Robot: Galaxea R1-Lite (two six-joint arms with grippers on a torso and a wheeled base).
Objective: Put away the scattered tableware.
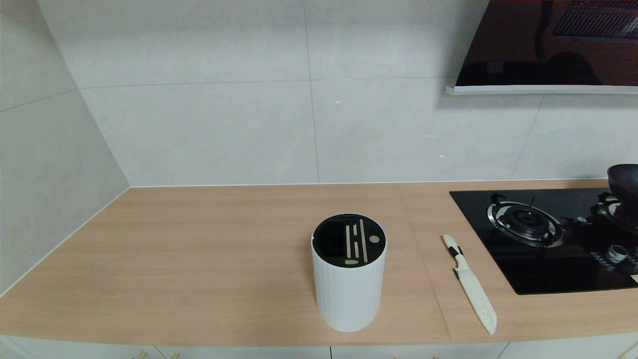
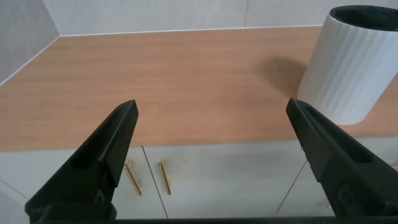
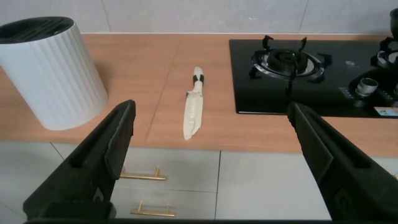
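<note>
A cream-white knife [image 1: 471, 284] with a black band on its handle lies flat on the wooden counter [image 1: 224, 259], between the holder and the hob; the right wrist view has the knife [image 3: 193, 111] too. A white ribbed cylindrical holder [image 1: 349, 271] with a black slotted top stands upright near the counter's front edge, also seen as the holder [image 2: 347, 65] and the holder [image 3: 53, 71]. My left gripper [image 2: 211, 155] hangs open in front of the counter, left of the holder. Open as well, my right gripper [image 3: 211, 155] sits in front of the counter edge, short of the knife.
A black gas hob [image 1: 548, 234] with burners occupies the counter's right end, a dark pot [image 1: 623, 187] on its far burner. An extractor hood [image 1: 548, 50] hangs above. Cabinet fronts with gold handles [image 2: 146, 177] lie below the counter. Tiled walls close the back and left.
</note>
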